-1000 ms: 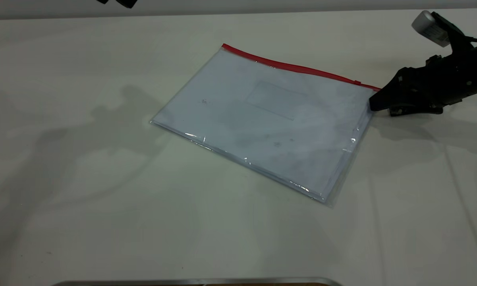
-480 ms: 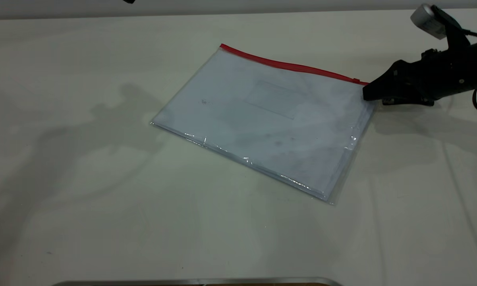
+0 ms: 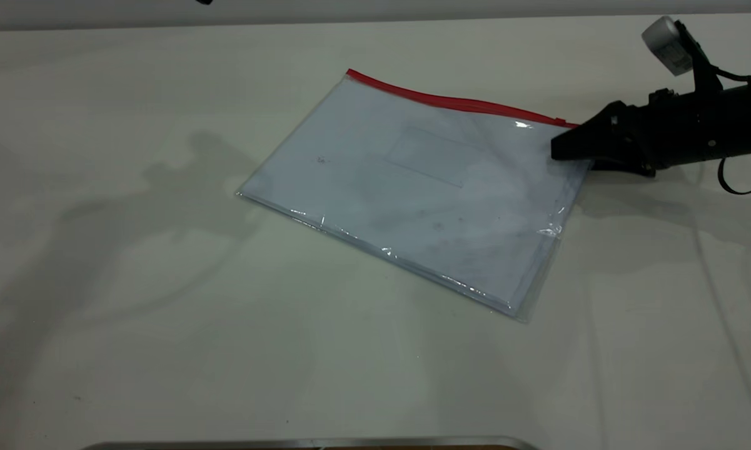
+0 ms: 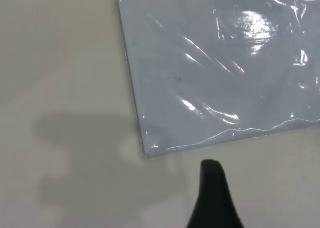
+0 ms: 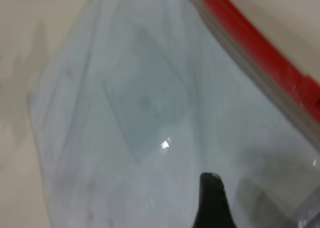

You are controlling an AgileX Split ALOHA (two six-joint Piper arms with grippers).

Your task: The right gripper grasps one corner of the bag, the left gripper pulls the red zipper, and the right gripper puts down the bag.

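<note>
While the bag (image 3: 422,187) is lying flat on the white table (image 3: 162,350), a bit toward the far right corner, the right gripper (image 3: 559,149) is reaching in from the right edge. Its black tip is sitting over the bag's far right corner, right next to the end of the red zipper (image 3: 456,102). The zipper is running along the bag's far edge, and its tiny slider tab (image 3: 561,121) is sitting just beside the gripper tip. From this outside view I cannot tell whether the jaws are open or pinching the corner.

Looking from the left wrist, one black finger (image 4: 214,198) of the left gripper is hanging over bare table, near a corner of the bag (image 4: 220,68) but apart from it. Only that one finger is showing, so its jaws cannot be judged.

Looking from the right wrist, one dark finger (image 5: 212,200) is sitting over the clear plastic, with the red zipper (image 5: 260,53) running close by. The other finger is hiding, so the grip stays unclear.
</note>
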